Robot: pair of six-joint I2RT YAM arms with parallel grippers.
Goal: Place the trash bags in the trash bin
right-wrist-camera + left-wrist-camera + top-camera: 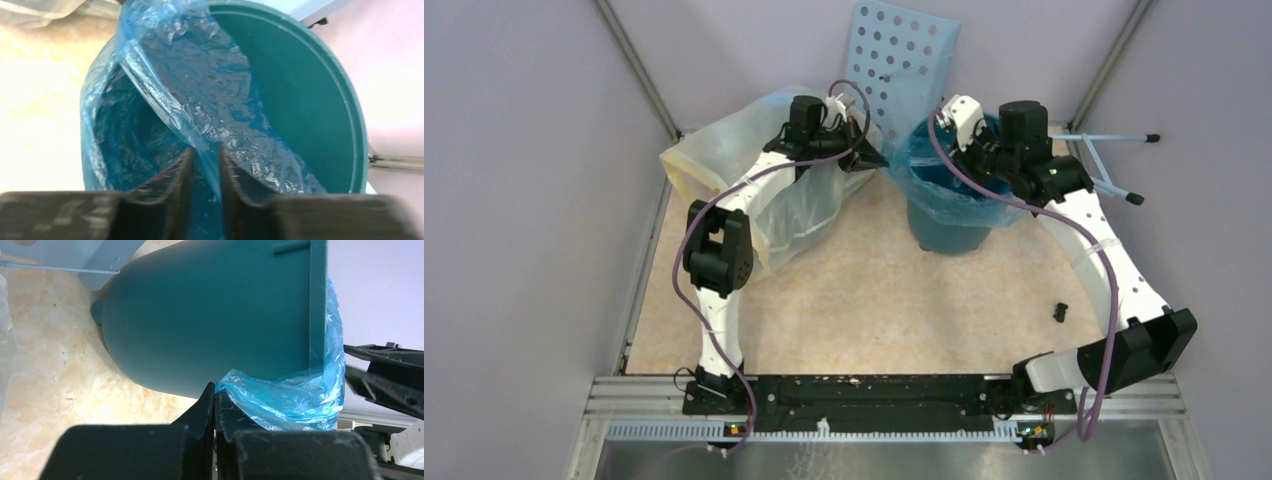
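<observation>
Trash bag (969, 205): partly seated in trash bin (944, 238), which stands on the bench (854, 290) toward the far right. Film spread over the mouth and hanging outside the near rim; not yet fitted all round.

Far left: large whitish bag (774, 205) lying slumped. Not part of the job, gripped by neither tool.

Just left of the bin: left tool (215, 392) clenched on a corner of the blue film, held out beside the rim. Jaws pressed together in the left wrist view, crinkled film issuing from the tips.

Over the bin mouth: right tool (206, 157) reaching in from above, closed to a narrow slit on a fold of film running across the opening. Part of the inner wall lined, the opposite side bare teal.

Step in hand, by judgement: lining the bin, with the bag's mouth being spread over the rim. Next move calls for carrying the held fold across to the uncovered side and hooking it over the rolled rim, left corner kept taut meanwhile. Thin film; risk of slipping free or tearing under a hard pull.
</observation>
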